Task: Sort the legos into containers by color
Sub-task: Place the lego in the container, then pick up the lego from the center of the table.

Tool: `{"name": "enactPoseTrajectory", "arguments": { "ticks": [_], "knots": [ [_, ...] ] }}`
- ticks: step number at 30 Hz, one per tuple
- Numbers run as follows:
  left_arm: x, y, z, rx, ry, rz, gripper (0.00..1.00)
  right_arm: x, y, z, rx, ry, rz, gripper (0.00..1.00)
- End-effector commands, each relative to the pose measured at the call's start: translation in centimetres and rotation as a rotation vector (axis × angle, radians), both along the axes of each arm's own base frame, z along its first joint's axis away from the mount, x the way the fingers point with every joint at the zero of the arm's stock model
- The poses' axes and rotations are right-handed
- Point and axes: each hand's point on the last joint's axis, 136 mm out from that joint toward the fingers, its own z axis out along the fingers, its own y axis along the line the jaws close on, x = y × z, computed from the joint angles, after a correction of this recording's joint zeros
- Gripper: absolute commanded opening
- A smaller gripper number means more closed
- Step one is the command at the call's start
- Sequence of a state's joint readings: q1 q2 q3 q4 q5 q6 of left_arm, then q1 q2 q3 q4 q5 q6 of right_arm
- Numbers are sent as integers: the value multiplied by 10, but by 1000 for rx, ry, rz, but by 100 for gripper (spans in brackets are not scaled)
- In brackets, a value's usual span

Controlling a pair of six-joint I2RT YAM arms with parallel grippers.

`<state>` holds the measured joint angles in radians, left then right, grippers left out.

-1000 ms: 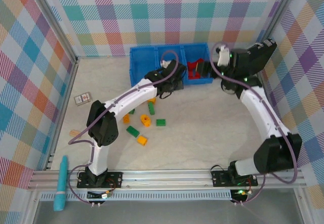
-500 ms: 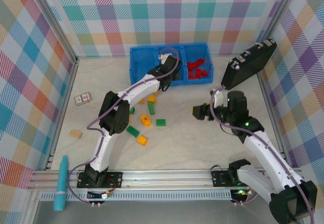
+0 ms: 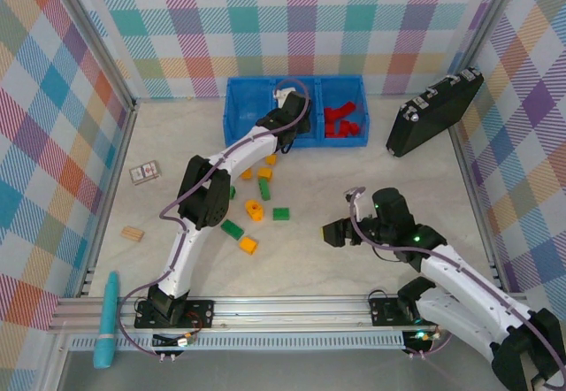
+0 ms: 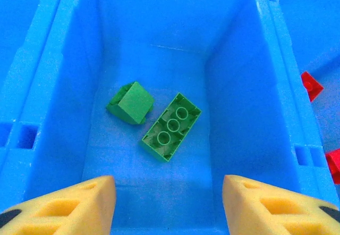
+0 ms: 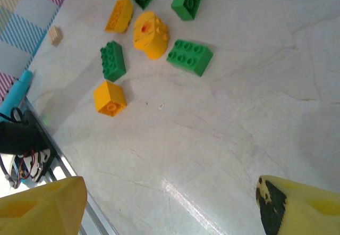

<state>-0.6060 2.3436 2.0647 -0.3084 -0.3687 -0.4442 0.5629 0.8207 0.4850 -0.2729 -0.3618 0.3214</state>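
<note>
The left gripper (image 4: 167, 192) has its jaws spread and empty, with green legos (image 4: 171, 126) at twelve o'clock. The right gripper (image 5: 170, 192) also has its jaws spread, with loose legos (image 5: 189, 57) at eleven.

Pastel plaid walls (image 3: 177, 19) enclose a pale, seemingly marbled tabletop (image 3: 354, 179).

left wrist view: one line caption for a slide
Left gripper open over a blue tray compartment holding a long green lego, underside up, beside a sloped green lego.
</note>
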Motion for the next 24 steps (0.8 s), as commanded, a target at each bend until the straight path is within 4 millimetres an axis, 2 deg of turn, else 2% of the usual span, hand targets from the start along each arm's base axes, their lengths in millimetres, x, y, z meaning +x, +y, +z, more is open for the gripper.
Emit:
{"name": "enactPoseTrajectory", "arguments": {
  "ticks": [1, 3, 7, 10, 13, 15, 17, 20, 24],
  "knots": [
    [2, 1, 48, -51, -97, -11, 56, 8, 13, 11, -18, -70, 50, 83],
    [-5, 5, 73, -66, -135, -34, 58, 13, 22, 9, -49, -73, 94, 83],
    [-29, 23, 139, -49, -217, -90, 61, 26, 45, -5, -120, -26, 163, 83],
    [-53, 52, 180, -9, -268, -93, 63, 39, 64, -18, -176, 19, 177, 83],
    [-80, 87, 212, 27, -310, -70, 65, 58, 73, -37, -274, 119, 93, 84],
    [-98, 111, 228, 61, -342, -44, 67, 71, 73, -49, -327, 219, -9, 84],
    [-117, 134, 234, 125, -341, -27, 69, 77, 75, -57, -331, 313, -100, 84],
    [-142, 162, 252, 198, -369, 4, 72, 76, 87, -66, -282, 410, -162, 85],
    [-176, 195, 266, 227, -399, 51, 74, 73, 99, -77, -339, 437, -184, 88]
  ]
}}
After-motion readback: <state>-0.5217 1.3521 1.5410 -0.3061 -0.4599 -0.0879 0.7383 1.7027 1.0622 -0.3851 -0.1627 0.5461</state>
